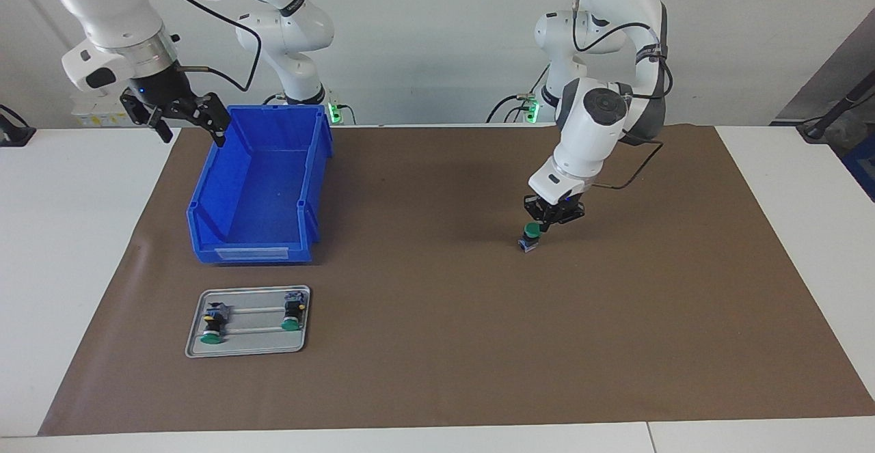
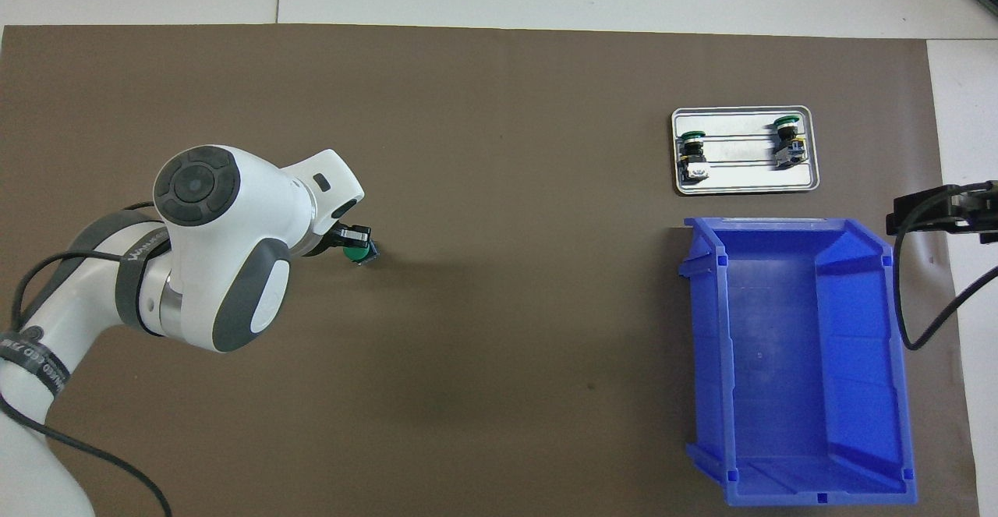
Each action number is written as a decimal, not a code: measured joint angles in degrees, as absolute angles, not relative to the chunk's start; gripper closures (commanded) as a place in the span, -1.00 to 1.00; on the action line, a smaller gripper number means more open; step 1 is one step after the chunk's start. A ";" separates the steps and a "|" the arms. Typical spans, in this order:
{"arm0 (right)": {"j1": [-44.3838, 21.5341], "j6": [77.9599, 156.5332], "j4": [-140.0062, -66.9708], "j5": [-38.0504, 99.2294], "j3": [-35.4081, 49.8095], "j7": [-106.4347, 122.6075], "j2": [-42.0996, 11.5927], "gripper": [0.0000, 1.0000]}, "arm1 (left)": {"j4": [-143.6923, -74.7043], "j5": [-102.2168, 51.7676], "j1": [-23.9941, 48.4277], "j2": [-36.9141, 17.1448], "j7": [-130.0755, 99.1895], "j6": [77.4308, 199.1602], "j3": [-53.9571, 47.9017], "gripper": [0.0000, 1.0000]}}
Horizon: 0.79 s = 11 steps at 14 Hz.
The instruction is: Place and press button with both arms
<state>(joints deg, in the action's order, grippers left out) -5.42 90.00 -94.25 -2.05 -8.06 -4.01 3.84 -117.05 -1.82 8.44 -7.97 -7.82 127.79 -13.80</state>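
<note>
1. Left gripper (image 1: 545, 223) is low over the brown mat (image 1: 437, 344), its fingertips shut on nothing beside the green cap of the button (image 1: 530, 237), which sits on the mat, well apart from the blue bin (image 1: 260, 186) and the metal tray (image 1: 249, 350).
2. Right gripper (image 1: 179, 113) hangs spread over the edge of the mat beside the bin at the right arm's end of the worktop, and it waits there, holding nothing.
3. The step in hand looks like the pick-up: open and grip the button, then lift straight up so it does not swing or slip out of the grip.
4. Keeping the button upright should help, since it probably has to be set down cap-up to be pressed.
5. The carry likely goes toward the tray, where two similar buttons (image 1: 213, 324) already lie on rails; a slow approach avoids knocking them.
6. The button is tiny: a round green cap on a short black body with small blue and yellow bits at the base, standing slightly tilted.
</note>
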 measured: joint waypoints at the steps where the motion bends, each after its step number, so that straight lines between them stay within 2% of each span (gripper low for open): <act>1: -5.42 90.00 -94.25 -2.05 -8.06 -4.01 3.84 -1.00 | -117.46 -1.81 8.86 -8.11 -7.83 128.34 -13.83 1.00; 11: -5.42 90.00 -94.41 -2.05 -8.06 -4.01 3.84 -1.00 | -119.02 -0.06 10.12 -8.45 -7.87 131.40 -13.83 1.00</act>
